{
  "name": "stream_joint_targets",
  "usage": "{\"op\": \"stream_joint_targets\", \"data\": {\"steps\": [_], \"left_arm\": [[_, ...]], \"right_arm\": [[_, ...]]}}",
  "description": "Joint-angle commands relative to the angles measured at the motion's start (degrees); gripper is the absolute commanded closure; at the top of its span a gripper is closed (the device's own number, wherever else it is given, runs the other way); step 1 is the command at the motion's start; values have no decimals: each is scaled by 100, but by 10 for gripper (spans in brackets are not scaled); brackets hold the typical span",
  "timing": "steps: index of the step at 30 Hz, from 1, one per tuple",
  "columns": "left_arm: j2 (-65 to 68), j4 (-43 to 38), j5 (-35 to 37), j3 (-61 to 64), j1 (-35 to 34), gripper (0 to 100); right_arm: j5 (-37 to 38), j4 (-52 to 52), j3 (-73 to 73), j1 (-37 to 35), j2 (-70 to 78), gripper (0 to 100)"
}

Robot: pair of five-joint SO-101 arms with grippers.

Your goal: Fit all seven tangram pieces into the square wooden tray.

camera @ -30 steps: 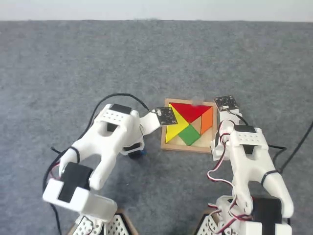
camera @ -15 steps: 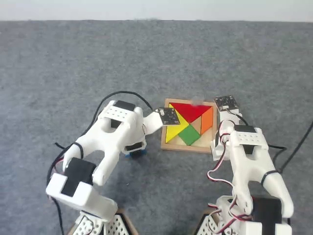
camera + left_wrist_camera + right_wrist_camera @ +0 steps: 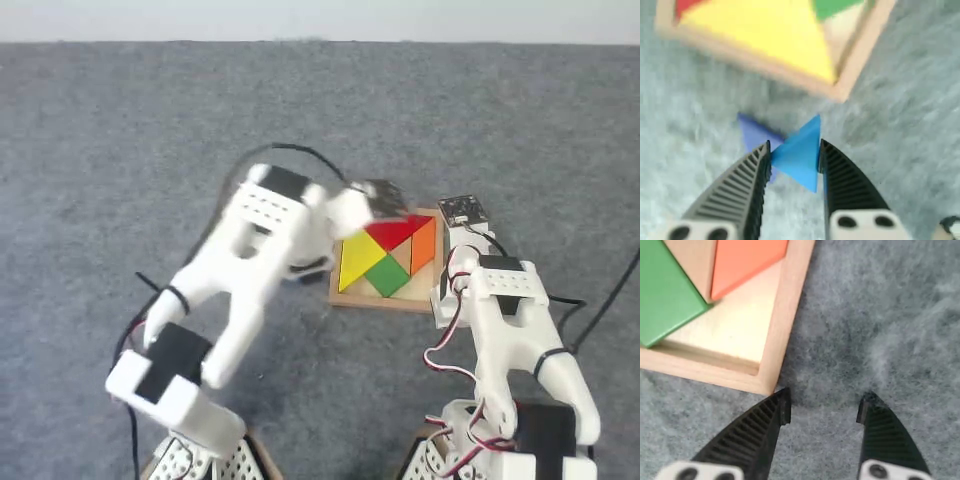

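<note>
Four coloured pieces (image 3: 357, 258) are seated in the tray (image 3: 372, 301), centre-right, a blue triangle (image 3: 799, 156) is clamped in the left tool (image 3: 794, 146), and the right tool (image 3: 826, 405) is spread empty.

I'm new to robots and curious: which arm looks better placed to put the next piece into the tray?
Left. The left gripper is shut on a blue triangle close to the wooden tray. The right gripper is open and empty beside the tray's corner.
</note>
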Motion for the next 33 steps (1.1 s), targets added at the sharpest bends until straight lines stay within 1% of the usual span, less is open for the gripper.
{"op": "stream_joint_targets", "data": {"steps": [1,4,8,13,16,18,33], "left_arm": [[-35,-396,352,-312,897,935],[185,-730,457,-347,1160,934],[765,-1055,413,-409,1222,934],[1301,-1064,325,-848,1187,927],[1389,-949,299,-945,1169,870],[1389,-905,299,-945,1196,851],[1380,-747,211,-1077,1196,848]], "right_arm": [[-44,-66,-237,57,13,768],[-70,-66,-237,57,13,768],[-70,-66,-237,57,4,768],[-70,-66,-237,57,-22,768],[-70,-66,-237,57,-22,768],[-70,-66,-237,57,-13,768],[-70,-66,-237,31,4,768]]}}
